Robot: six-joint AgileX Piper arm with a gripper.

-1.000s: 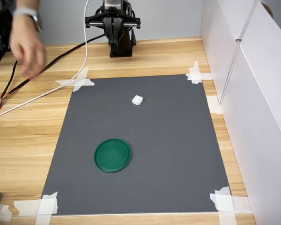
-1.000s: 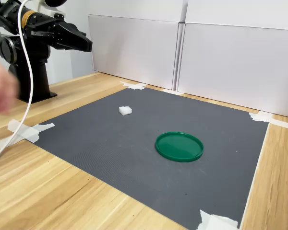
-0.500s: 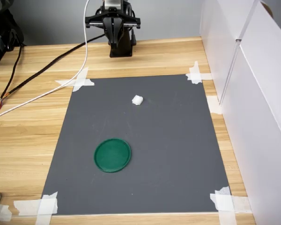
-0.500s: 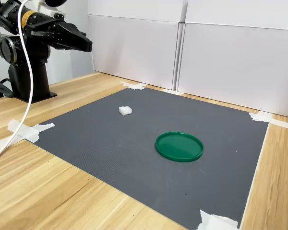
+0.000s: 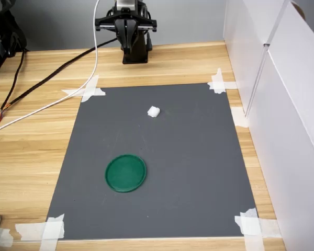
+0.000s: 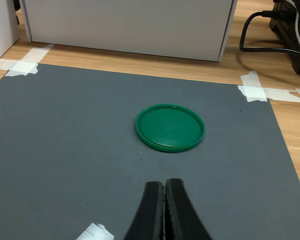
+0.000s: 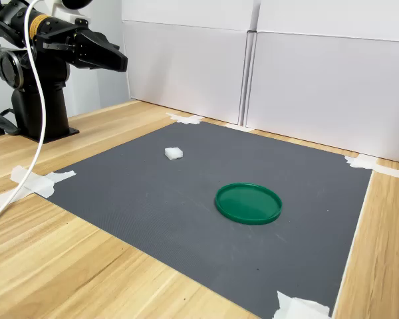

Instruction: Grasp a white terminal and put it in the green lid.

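— Anything in the green lid (image 5: 125,173)?
— Nothing; the white terminal (image 5: 154,111) lies on the grey mat (image 5: 199,157), well apart from it.
— And the gripper (image 6: 164,192)?
— The wrist view shows its fingers pressed together, holding nothing.

The grey mat (image 5: 162,172) is lying mostly bare; only the white terminal (image 5: 154,111) near its far edge and the green lid (image 5: 125,172) toward its near left corner, in the first exterior view, are interrupting it, well apart, leaving open room between them; white panels (image 5: 282,104) are walling off the desk's right edge in the first exterior view; cables (image 5: 52,83) are trailing across the desk's far left corner; the gripper (image 7: 120,63), fingers pressed together, is hanging above the desk's far edge, clear of everything.
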